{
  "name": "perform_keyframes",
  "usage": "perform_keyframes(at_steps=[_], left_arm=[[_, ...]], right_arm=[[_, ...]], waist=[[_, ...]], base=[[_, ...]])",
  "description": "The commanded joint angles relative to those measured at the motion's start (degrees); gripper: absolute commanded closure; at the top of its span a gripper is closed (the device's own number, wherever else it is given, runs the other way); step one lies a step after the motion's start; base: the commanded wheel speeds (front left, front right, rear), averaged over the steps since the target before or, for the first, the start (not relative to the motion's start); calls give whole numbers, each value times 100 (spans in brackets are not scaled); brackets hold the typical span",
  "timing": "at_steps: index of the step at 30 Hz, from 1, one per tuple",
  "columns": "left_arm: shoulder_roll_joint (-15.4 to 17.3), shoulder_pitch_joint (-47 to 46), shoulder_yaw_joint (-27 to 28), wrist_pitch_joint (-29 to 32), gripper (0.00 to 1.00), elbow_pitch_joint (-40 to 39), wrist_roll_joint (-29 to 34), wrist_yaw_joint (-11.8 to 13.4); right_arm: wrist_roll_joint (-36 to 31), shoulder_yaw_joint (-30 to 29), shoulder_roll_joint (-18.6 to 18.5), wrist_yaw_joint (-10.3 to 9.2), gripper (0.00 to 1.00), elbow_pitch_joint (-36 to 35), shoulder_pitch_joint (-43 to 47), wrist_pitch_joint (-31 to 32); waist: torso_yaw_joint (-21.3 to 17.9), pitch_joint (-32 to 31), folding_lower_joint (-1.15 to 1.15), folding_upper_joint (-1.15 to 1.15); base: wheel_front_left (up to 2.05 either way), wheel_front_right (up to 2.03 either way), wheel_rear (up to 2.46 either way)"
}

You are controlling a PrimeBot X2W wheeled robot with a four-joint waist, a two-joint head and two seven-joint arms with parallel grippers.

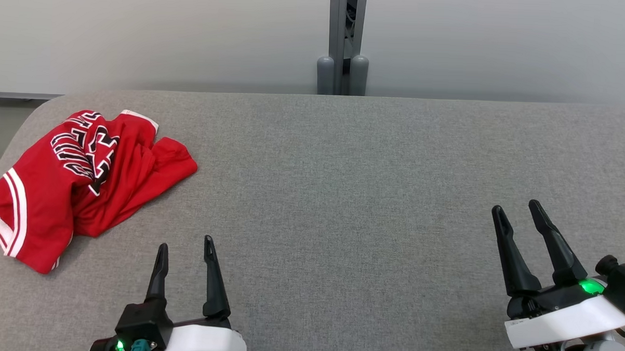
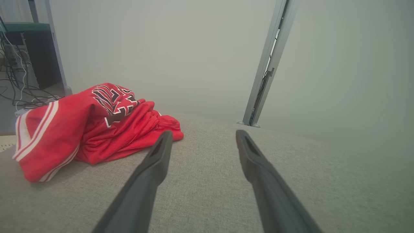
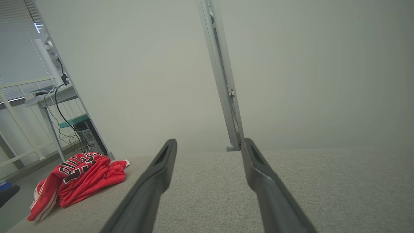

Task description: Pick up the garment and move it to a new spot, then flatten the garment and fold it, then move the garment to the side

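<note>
A red garment (image 1: pixel 78 180) with black-and-white lettering and white-striped trim lies crumpled at the far left of the grey table (image 1: pixel 343 187). It also shows in the left wrist view as the red garment (image 2: pixel 90 129) and small at the lower left of the right wrist view as the garment (image 3: pixel 76 178). My left gripper (image 1: pixel 185 249) hovers open near the table's front edge, to the right of the garment and apart from it. My right gripper (image 1: pixel 516 208) stands open at the lower right, far from the cloth. Nothing lies between either pair of fingers.
A grey metal post (image 1: pixel 344 41) rises behind the table's far edge, against a pale wall. The table's left corner is rounded (image 1: pixel 28 119), with floor beyond it. Cables and a desk frame (image 3: pixel 61 110) stand to the left of the table.
</note>
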Motion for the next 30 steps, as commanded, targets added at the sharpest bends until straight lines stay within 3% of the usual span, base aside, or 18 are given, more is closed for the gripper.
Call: perform_keyframes(at_steps=[1, 30], left_arm=[[5, -117, 98, -20, 0, -40, 21, -84], [5, -224, 799, -27, 0, 338, -1, -772]], right_arm=[[-64, -61, -18, 2, 0, -42, -138, -21], [-556, -27, 429, 5, 0, 311, -337, -32]], waist=[[-9, -4, 0, 0], [-66, -102, 0, 0]], base=[[0, 0, 0], [0, 0, 0]])
